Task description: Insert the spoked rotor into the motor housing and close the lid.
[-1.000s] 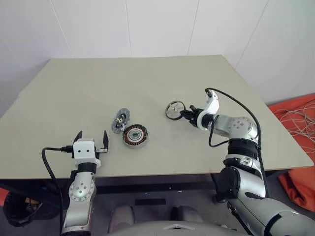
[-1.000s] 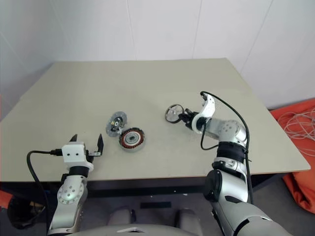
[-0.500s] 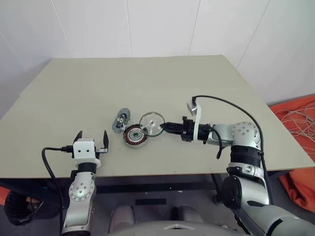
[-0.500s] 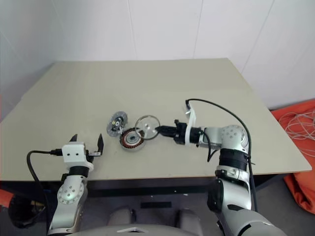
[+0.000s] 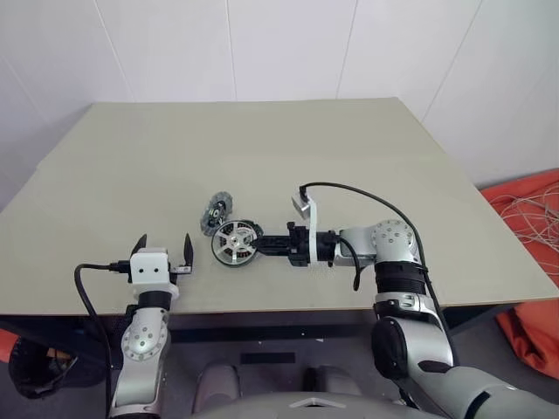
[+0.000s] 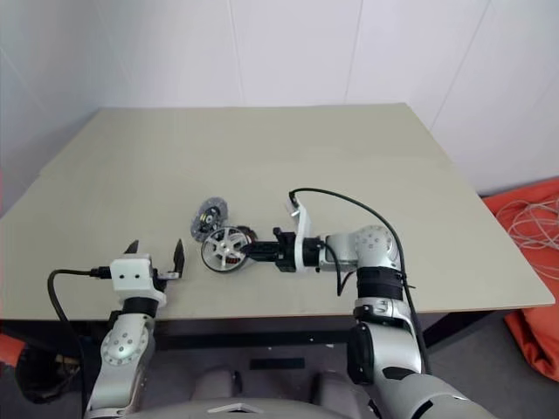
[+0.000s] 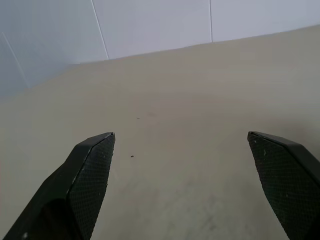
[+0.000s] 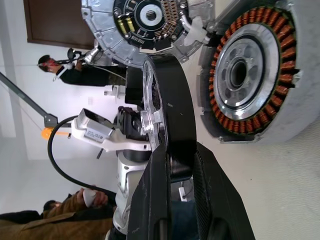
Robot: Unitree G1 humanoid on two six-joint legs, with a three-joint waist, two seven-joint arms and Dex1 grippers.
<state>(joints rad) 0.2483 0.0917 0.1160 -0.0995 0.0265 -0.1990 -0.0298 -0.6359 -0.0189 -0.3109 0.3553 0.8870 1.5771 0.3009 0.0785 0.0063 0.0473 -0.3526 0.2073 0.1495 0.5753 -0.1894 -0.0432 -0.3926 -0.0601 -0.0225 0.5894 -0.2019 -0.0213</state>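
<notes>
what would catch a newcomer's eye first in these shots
First the right gripper, near the table's front middle, shut on the dark rim of the spoked rotor and holding it just above the motor housing with its copper windings. Next the lid, propped tilted against the housing's far side. The left gripper hangs open and empty near the front left edge.

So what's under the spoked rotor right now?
The motor housing sits beneath the spoked rotor, copper windings visible in the right wrist view; from the head cameras the rotor covers it.
</notes>
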